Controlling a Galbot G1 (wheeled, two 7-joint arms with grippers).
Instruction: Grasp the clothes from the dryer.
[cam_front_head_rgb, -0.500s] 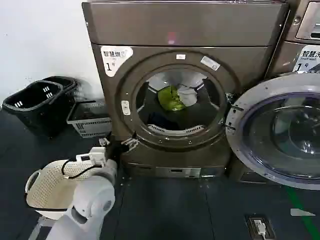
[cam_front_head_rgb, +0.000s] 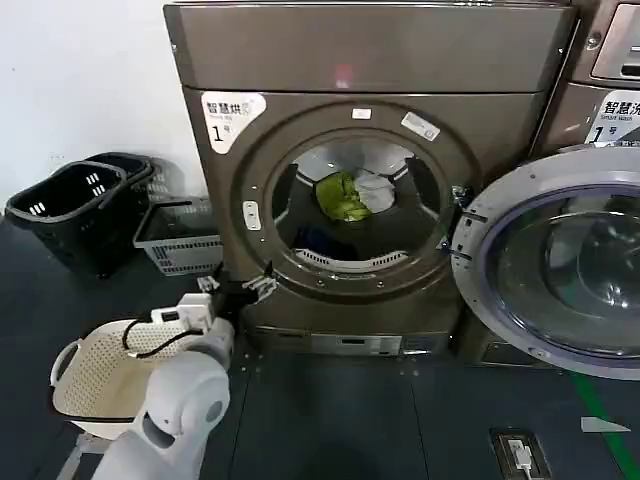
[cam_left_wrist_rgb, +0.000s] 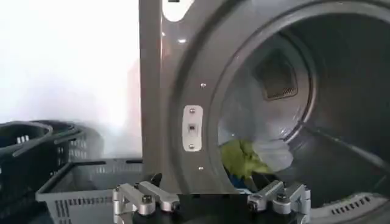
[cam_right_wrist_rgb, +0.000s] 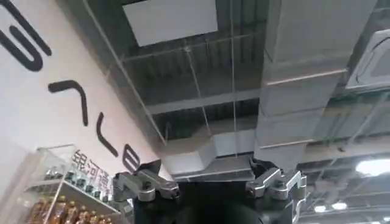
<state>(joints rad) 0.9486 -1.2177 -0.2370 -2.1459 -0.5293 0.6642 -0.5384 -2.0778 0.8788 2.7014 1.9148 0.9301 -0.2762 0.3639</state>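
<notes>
Left gripper (cam_front_head_rgb: 243, 288): jaws spread, empty, at dryer (cam_front_head_rgb: 370, 60) porthole lip | clothes (cam_front_head_rgb: 345, 197): apparently deep in drum | right gripper (cam_right_wrist_rgb: 210, 185): jaws spread, empty, aimed at ceiling

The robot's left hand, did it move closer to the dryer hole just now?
No. The left gripper has stayed still by the porthole's lower rim, with its fingers open.

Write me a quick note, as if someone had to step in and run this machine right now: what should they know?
Left hand: open, empty, low by the dryer opening's lower left rim.
Right hand: open, empty, aimed at the ceiling, away from the work.
Clothes: green and white pieces lie at the back of the drum; the door is swung open to the right.
Done: nothing grasped yet.
Left: reach in, grip the clothes, pull them out.
</notes>
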